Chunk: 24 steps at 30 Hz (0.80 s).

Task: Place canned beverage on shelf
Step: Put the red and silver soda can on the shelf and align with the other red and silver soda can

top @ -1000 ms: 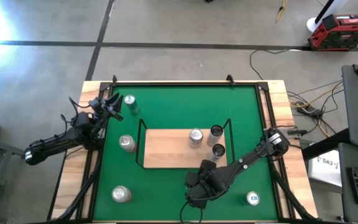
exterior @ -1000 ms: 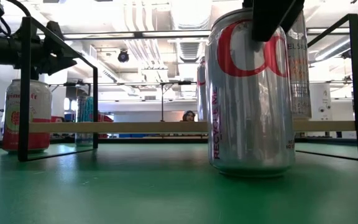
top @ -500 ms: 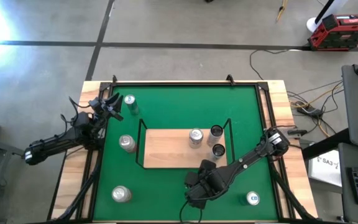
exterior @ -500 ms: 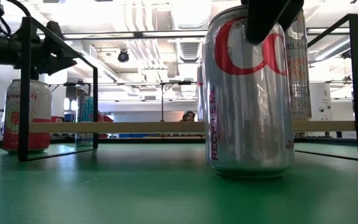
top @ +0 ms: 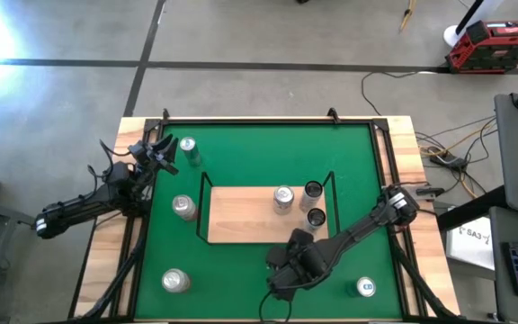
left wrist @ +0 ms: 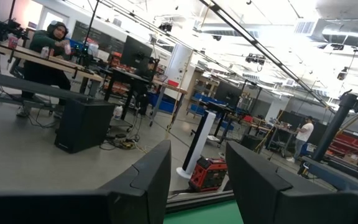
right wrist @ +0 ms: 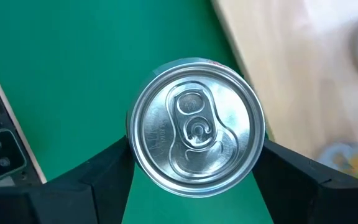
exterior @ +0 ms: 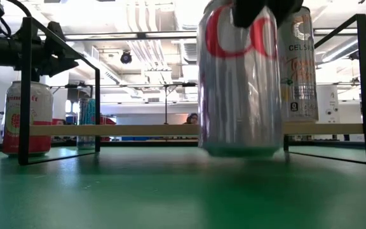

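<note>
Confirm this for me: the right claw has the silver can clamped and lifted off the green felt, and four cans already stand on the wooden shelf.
One thing is off: the high view shows three cans on the shelf, not four. The rest holds: the right claw is clamped on the silver can, which the low view shows raised clear of the green felt.

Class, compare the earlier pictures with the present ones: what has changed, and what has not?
The right claw has closed on the silver red-lettered can and lifted it off the green felt. The left claw and the cans on the light-wood shelf stayed put.
</note>
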Available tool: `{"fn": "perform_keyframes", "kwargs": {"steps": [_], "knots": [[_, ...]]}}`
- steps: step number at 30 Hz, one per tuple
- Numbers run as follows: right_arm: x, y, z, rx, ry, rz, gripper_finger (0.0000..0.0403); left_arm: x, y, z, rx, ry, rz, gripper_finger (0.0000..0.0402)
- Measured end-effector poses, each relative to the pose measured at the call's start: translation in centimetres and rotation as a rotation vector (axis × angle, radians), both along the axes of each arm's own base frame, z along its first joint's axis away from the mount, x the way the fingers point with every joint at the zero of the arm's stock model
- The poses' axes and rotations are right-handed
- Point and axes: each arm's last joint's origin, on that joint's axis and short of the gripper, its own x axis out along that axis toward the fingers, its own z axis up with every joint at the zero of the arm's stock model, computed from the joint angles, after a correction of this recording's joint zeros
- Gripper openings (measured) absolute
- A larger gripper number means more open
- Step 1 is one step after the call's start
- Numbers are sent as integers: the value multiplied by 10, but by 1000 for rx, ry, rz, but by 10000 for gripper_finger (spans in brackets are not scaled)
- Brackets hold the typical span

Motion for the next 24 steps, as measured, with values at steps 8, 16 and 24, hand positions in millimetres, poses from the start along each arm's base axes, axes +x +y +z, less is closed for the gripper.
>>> {"fn": "perform_keyframes", "kwargs": {"steps": [8, 16, 24], "knots": [[0, -15, 26, -39, 3, -70, 277, 0, 0, 0, 0, 0, 0, 137], [3, -37, 32, -50, 37, -224, 281, 0, 0, 0, 0, 0, 0, 137], [7, -53, 32, -49, 49, -301, 282, 0, 0, 0, 0, 0, 0, 137]]}}
